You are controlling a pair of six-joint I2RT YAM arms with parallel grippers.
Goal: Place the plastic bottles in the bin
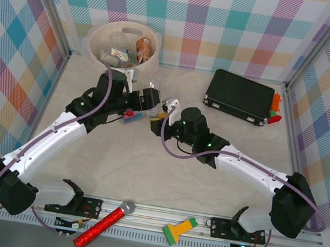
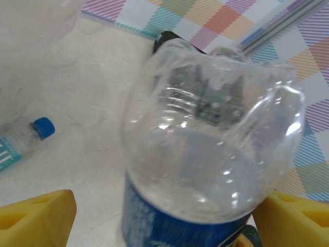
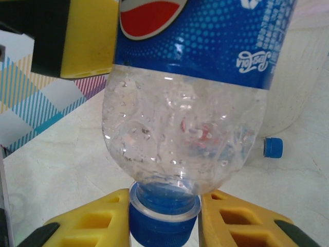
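Clear plastic with a blue label, one of the plastic bottles (image 3: 185, 118) sits between both arms just in front of the bin (image 1: 92, 48), on its near side. The right end effector (image 3: 164, 216) is pressed onto this bottle's blue cap, a yellow finger tight against each side. The left end effector (image 2: 164, 218) straddles the labelled body. One yellow finger lies against the label, while a strip of worktop (image 2: 92, 154) shows between the other finger and the bottle, so I cannot tell whether it truly pinches. The bottle's dimpled base points toward the left wrist camera. A second bottle (image 2: 38, 129) with a blue cap lies on its side on the worktop near the foot of the bin, apart from the held one. Inside the bin rest several more bottles (image 1: 143, 49), one with a brownish label. A flat black case (image 1: 239, 96) lies to the right of the bin, well apart from it. A red glitter microphone (image 1: 104, 224) and a green-and-yellow tool (image 1: 179, 230) lie far from the bin, at the near rail.
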